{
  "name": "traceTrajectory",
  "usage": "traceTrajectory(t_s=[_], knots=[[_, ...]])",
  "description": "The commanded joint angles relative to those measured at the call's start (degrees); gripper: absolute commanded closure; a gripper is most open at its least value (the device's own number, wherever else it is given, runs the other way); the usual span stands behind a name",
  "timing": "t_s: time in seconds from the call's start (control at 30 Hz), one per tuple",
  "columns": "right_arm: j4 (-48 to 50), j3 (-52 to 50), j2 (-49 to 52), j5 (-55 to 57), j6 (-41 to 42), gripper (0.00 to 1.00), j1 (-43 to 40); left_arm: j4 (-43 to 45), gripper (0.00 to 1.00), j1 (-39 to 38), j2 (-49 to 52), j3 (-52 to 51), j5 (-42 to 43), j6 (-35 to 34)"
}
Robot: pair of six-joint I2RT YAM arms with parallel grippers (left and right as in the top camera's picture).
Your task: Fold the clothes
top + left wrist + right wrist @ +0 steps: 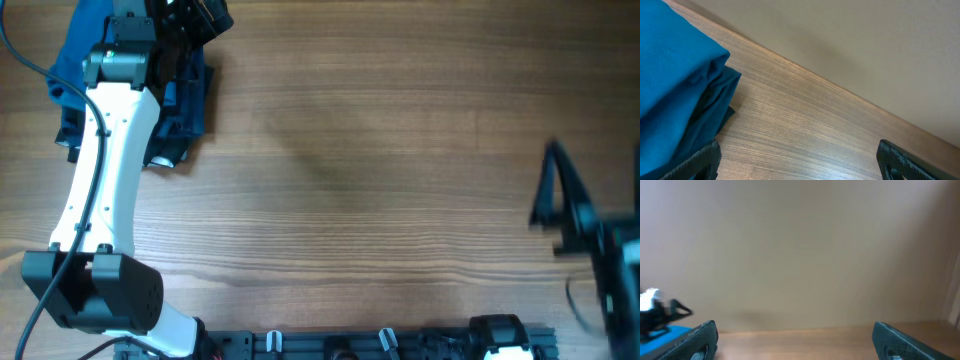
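Note:
A folded stack of blue clothes (75, 55) lies at the far left corner of the wooden table (380, 180), partly hidden under my left arm. In the left wrist view the blue stack (675, 85) fills the left side. My left gripper (797, 162) is open and empty, its left finger beside the stack's edge. My right gripper (575, 205) is blurred at the table's right edge. In the right wrist view the right gripper (795, 340) is open and empty, facing the wall, with a bit of the blue clothes (665, 337) at the far left.
A beige wall (865, 45) runs behind the table's far edge. Arm bases and a black rail (380, 342) sit along the front edge.

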Motion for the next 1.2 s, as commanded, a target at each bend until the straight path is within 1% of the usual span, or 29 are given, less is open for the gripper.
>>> traceTrajectory(t_s=[0.0, 0.1, 0.2, 0.3, 0.4, 0.63, 0.87, 1.17], knots=[[-0.3, -7.8, -7.8, -1.8, 1.1, 0.01, 0.4, 0.2, 0.00, 0.0, -0.1, -0.1, -0.7, 0.1], [1.8, -15.9, -13.9, -1.8, 1.1, 0.00, 0.4, 0.2, 0.00, 0.0, -0.1, -0.1, -0.7, 0.1], [6.2, -25.0, -19.2, -1.8, 1.9, 0.00, 0.4, 0.2, 0.00, 0.0, -0.1, -0.1, -0.7, 0.1], [11.9, -33.6, -24.1, -1.8, 2.6, 0.00, 0.4, 0.2, 0.00, 0.0, -0.1, -0.1, -0.7, 0.1], [20.2, -42.6, -28.4, -1.8, 2.6, 0.00, 0.4, 0.2, 0.00, 0.0, -0.1, -0.1, -0.7, 0.1], [36.2, -56.8, -30.0, -1.8, 2.7, 0.01, 0.4, 0.2, 0.00, 0.0, -0.1, -0.1, -0.7, 0.1], [45.5, -66.3, -30.0, -1.3, 2.7, 0.00, 0.4, 0.2, 0.00, 0.0, -0.1, -0.1, -0.7, 0.1], [45.9, -71.6, -30.0, -0.3, 5.4, 0.00, 0.3, 0.2, 0.00, 0.0, -0.1, -0.1, -0.7, 0.1]])
